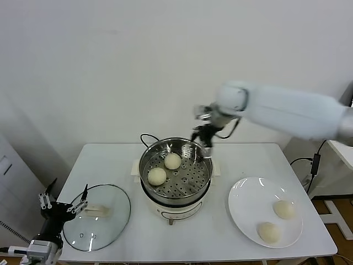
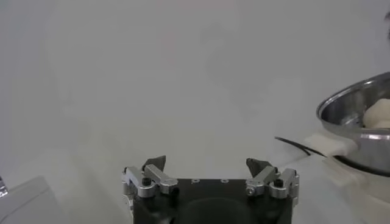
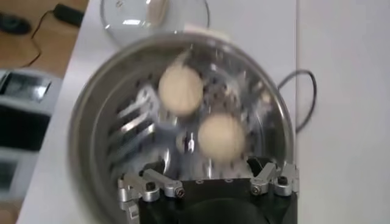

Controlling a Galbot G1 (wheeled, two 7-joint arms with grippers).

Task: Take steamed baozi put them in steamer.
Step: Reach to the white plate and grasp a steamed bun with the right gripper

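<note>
Head view: my right jaws (image 1: 202, 134) hang wide and empty above the steamer's (image 1: 146, 165) back rim, two baozi (image 1: 172, 160) on its tray just below them. Two more baozi (image 1: 284, 209) sit on the plate (image 1: 238, 215), well apart on the desk (image 1: 248, 157). Risk: swinging low, I'd clip the rim. Left jaws (image 1: 62, 202) wide, idle beside the glass lid (image 1: 116, 212).
</note>
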